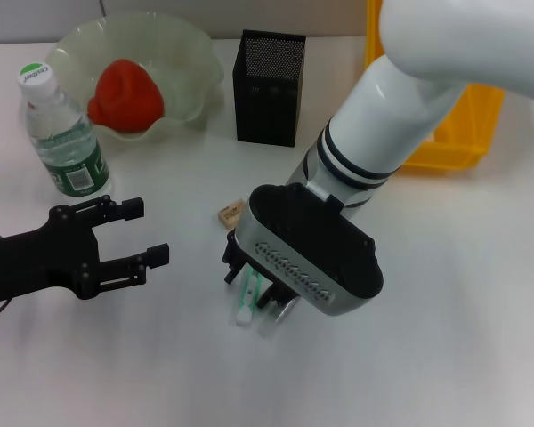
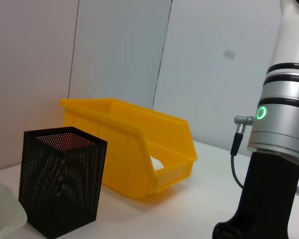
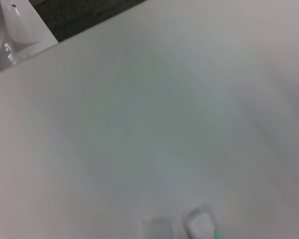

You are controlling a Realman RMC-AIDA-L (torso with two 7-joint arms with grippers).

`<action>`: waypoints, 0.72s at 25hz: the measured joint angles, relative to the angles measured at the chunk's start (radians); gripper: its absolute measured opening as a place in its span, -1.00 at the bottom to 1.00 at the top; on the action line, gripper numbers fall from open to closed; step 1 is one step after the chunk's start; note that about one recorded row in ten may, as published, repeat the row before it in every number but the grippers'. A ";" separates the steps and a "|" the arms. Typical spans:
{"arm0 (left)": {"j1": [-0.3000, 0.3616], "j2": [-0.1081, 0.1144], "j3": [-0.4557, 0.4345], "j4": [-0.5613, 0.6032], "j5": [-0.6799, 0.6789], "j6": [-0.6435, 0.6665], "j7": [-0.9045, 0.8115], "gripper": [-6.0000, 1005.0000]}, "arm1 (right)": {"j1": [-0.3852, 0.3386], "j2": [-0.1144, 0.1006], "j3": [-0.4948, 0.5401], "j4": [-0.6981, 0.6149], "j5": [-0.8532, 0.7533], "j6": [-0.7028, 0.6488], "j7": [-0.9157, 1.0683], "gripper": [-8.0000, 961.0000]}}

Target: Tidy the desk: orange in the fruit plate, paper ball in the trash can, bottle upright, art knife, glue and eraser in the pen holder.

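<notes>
The orange [image 1: 125, 96] lies in the fruit plate [image 1: 191, 53] at the back left. In front of the plate the bottle [image 1: 62, 133] stands upright. The pen holder [image 1: 269, 87] [image 2: 60, 184] is at the back centre, and the trash can [image 1: 449, 133] [image 2: 134, 144] stands to its right. The eraser [image 1: 230, 213] lies mid-table. My right gripper [image 1: 249, 280] is down over the art knife [image 1: 246, 298] [image 3: 203, 226], with the glue [image 1: 283, 311] [image 3: 157, 229] beside the knife. My left gripper [image 1: 147, 233] hovers open and empty at the left. The paper ball is in the trash can.
The right arm's white forearm [image 1: 383, 116] reaches across the middle of the table, in front of part of the trash can. In the left wrist view, the right arm's wrist [image 2: 279, 174] stands to the right of the bin.
</notes>
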 joint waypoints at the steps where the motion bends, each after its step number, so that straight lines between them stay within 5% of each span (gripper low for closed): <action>1: 0.000 0.000 0.000 0.000 0.000 0.000 0.000 0.57 | 0.000 0.000 0.000 0.000 0.000 0.000 0.000 0.07; 18: 0.002 -0.002 -0.023 -0.001 0.000 -0.005 0.009 0.57 | 0.017 0.000 -0.050 0.002 0.029 0.001 -0.026 -0.30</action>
